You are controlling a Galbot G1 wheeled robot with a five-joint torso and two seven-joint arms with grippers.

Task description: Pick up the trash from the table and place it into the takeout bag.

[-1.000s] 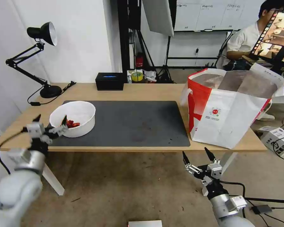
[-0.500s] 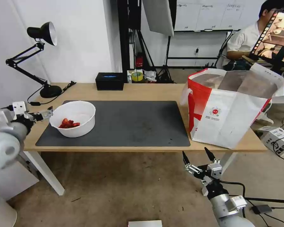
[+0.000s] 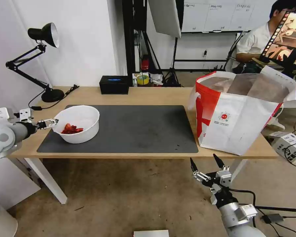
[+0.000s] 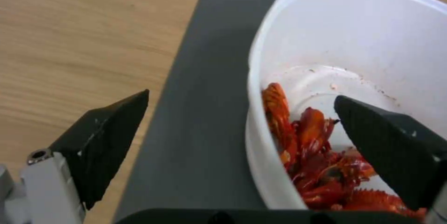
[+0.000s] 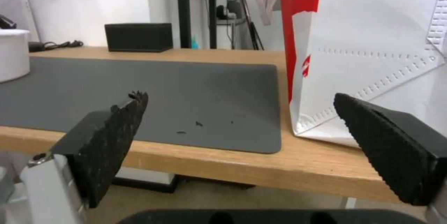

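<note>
At the bench's left end, the left gripper straddled the bowl's rim.
Its open fingers needed to close squarely on the wall, keeping the bowl level; the right gripper waited open.

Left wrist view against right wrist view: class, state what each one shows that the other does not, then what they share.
Left wrist view alone: the red scraps inside the bowl, and the open left gripper straddling the bowl's near wall, one finger outside over the bare wood, one inside.

Right wrist view alone: the takeout bag standing on the table, the black box at the far edge, and the open right gripper held off the table's front edge.

Both: the grey mat, the light-wood tabletop and the white bowl, which sits at the right wrist view's edge.
</note>
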